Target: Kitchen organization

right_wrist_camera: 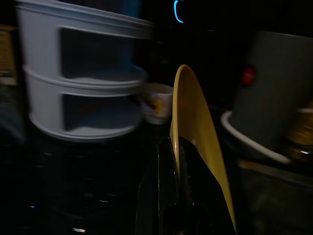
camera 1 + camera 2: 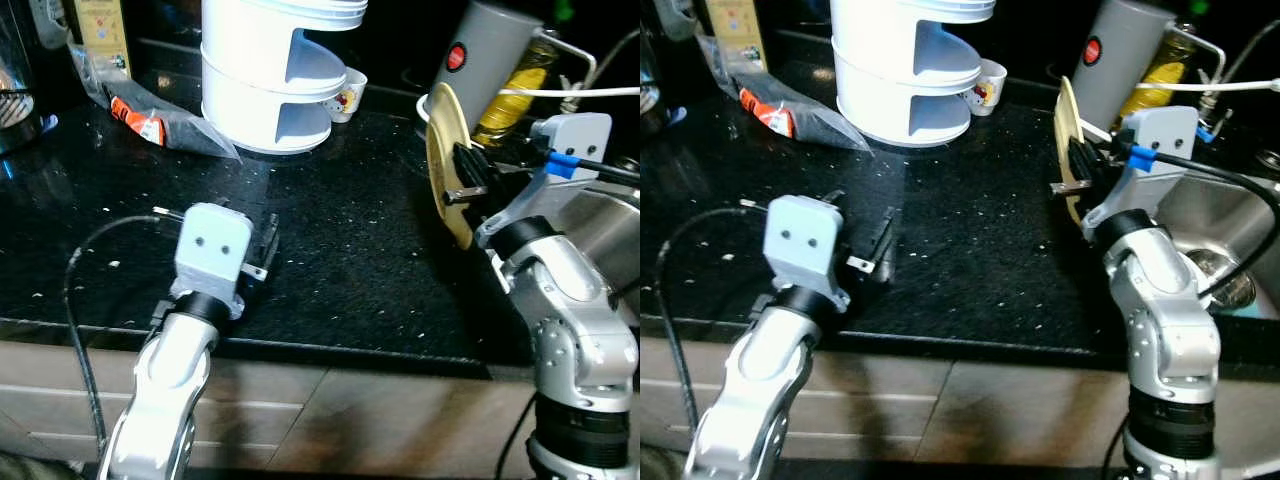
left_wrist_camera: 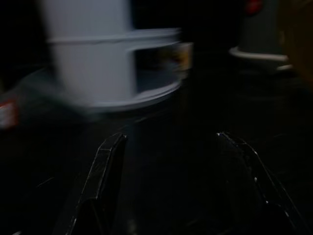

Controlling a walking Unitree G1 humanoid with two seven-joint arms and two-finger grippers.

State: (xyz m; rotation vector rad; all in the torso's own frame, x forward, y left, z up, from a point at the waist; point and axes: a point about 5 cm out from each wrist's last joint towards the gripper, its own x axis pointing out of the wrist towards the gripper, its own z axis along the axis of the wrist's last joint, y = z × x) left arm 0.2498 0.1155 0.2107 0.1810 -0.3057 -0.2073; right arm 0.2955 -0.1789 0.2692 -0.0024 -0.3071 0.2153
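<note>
Left gripper (image 2: 262,252) hovers low over the black countertop (image 2: 360,250), fingers spread, holding nothing. White tiered rack (image 2: 275,75) stands behind, its shelves apparently bare. Right gripper (image 2: 470,172) pinches a yellow plate (image 2: 441,150) on edge, above the counter beside the sink (image 2: 1220,240); stowing evidently remains.
</note>
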